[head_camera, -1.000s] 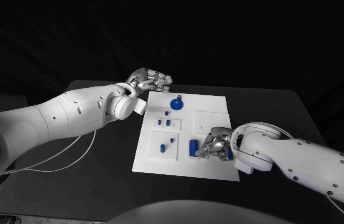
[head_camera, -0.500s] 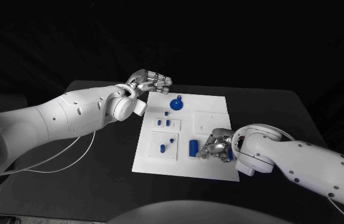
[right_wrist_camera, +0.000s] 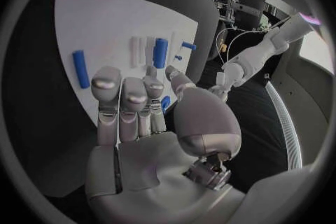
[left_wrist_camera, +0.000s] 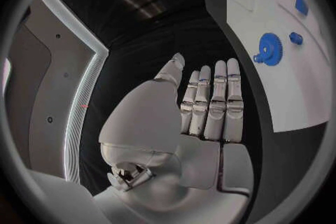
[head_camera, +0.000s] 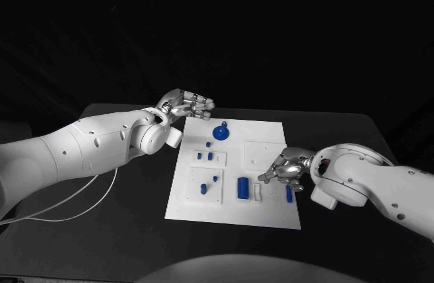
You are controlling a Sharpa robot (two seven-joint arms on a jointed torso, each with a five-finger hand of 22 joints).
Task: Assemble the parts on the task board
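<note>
Black table (head_camera: 108, 220), white task board (head_camera: 267, 129) at centre. Right hand (head_camera: 288, 169) hovers over the board's 3 o'clock edge, fingers loosely together, holding nothing; a blue rod (head_camera: 288, 194) lies just below it and a blue cylinder (head_camera: 243, 186) at its 8 o'clock, while the left hand (head_camera: 188, 104) sits off the 11 o'clock corner, fingers straight, side by side, empty, near the blue gear (head_camera: 221, 132). Looks like between picks; next move probably needs the right hand to drop and pinch the rod.

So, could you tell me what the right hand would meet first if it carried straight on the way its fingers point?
Probably the bare task board: the right hand hovers open, fingers aimed between the blue rod and blue cylinder. Depth is unclear.
</note>
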